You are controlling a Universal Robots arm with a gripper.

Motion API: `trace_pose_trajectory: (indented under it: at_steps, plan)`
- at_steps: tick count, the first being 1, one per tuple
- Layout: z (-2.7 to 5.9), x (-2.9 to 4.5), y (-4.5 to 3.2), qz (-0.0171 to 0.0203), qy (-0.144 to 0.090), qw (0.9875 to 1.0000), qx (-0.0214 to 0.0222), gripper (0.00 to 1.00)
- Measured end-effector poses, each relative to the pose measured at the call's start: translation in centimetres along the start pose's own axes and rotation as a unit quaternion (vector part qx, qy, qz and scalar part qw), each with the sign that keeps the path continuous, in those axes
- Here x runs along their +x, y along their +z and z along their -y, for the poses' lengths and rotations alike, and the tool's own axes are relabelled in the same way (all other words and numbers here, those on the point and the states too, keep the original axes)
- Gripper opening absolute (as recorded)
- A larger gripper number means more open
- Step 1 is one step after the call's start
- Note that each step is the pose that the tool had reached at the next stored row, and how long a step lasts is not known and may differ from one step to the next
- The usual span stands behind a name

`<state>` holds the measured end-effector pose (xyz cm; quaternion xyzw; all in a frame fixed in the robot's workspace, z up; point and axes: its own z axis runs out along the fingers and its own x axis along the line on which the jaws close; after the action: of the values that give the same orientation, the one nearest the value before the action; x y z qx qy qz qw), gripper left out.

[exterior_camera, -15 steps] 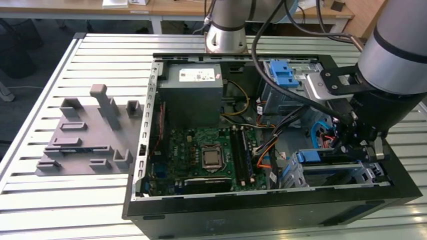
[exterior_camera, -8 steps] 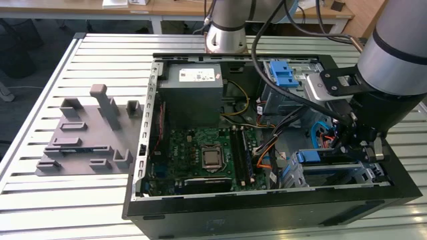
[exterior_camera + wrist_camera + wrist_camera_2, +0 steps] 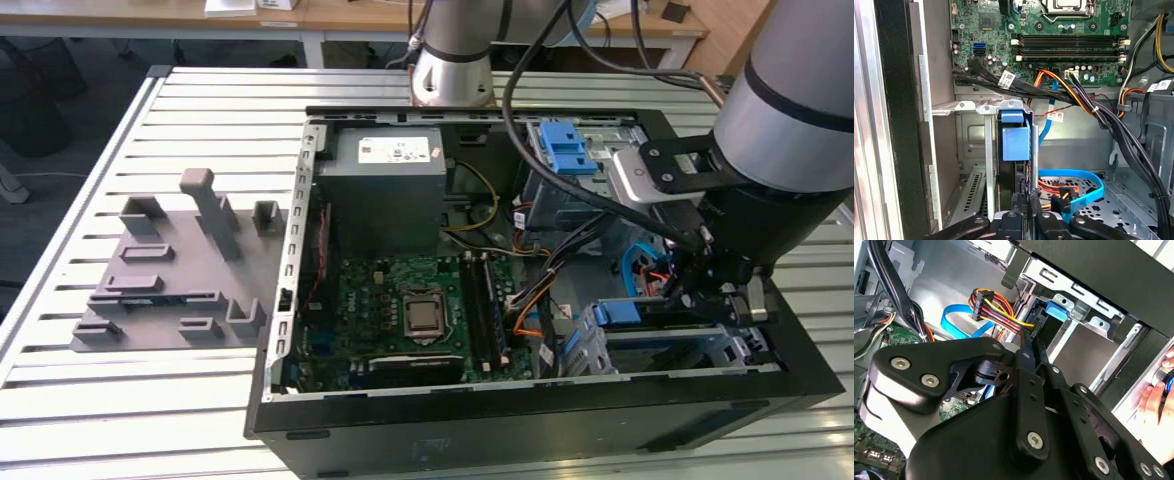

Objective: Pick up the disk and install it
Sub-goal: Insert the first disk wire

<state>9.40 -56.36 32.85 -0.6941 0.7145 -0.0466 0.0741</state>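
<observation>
Slatted metal worktop (image 3: 160, 400) carries the open computer case (image 3: 534, 425); my gripper (image 3: 705, 300) is down at its drive cage (image 3: 667, 345), clenched on the disk (image 3: 1015, 142), which stands on edge, long axis running into the bay. My worry: loose cables (image 3: 1114, 125) nearby snagging, or tilt jamming its rails.

The gripper (image 3: 1024, 220) is cut off by the edge of the first wrist view, so its fingertips are hard to tell apart. Just beyond the fingers, the disk (image 3: 1015, 142) sits edge-on in the drive cage (image 3: 979, 107); its blue carrier end is visible, while the label and body are hidden. In the second wrist view, the gripper linkage (image 3: 1004, 405) covers most of the motherboard (image 3: 896, 337). A hand (image 3: 1156, 390) is cut off by the edge.
</observation>
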Motion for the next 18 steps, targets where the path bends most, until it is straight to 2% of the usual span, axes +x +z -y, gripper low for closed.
trace_pose_trajectory:
  at_steps: [5,12,13,18]
  plan:
    - [0.02,0.01,0.3,0.0002,0.0,1.0,-0.0017,0.17]
    - [0.04,0.01,0.3,0.0001,0.0,1.0,-0.0021,0.18]
    - [0.06,0.0,0.22,0.0001,0.0,1.0,-0.0021,0.24]
    - [0.19,-0.03,-0.51,0.0,0.0,1.0,-0.0026,0.24]
